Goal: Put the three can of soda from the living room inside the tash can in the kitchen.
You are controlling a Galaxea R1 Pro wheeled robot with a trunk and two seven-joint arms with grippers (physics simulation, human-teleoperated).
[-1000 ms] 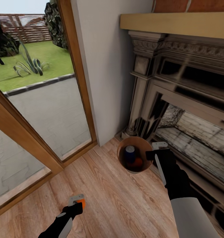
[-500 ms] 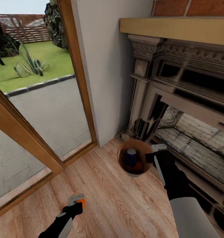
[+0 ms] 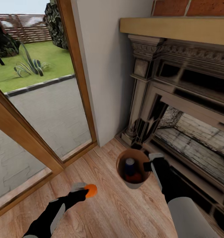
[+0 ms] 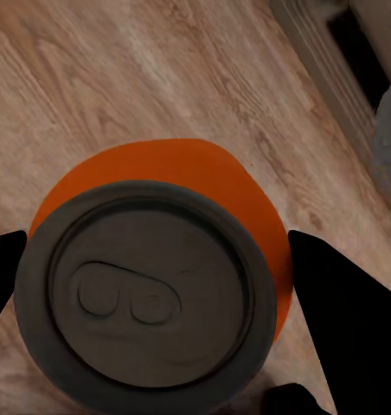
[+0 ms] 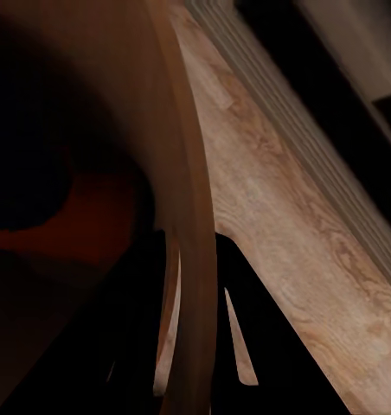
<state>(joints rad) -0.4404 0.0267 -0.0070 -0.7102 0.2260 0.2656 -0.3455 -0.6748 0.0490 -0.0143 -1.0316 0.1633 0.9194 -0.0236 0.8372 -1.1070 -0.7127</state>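
The brown tash can (image 3: 119,162) is held above the wood floor in front of the fireplace. Inside it stand a dark blue can of soda (image 3: 129,164) and an orange one (image 3: 135,178). My right gripper (image 3: 147,164) is shut on its right rim. In the right wrist view the fingers (image 5: 244,339) straddle the rim (image 5: 192,207), with a dim orange can (image 5: 83,226) inside. My left gripper (image 3: 83,190) is shut on another orange can of soda (image 3: 91,190), left of the bin. The left wrist view shows that can's grey top (image 4: 148,294) between the dark fingers (image 4: 344,322).
The carved dark fireplace surround (image 3: 148,109) with its brick hearth (image 3: 198,142) stands right behind the bin. A white wall (image 3: 108,66) and a wood-framed glass door (image 3: 42,105) lie to the left. Wood floor (image 3: 125,211) stretches toward me.
My left arm has swung up and right, carrying the orange can closer to the bin. The bin and my right gripper have shifted slightly toward me.
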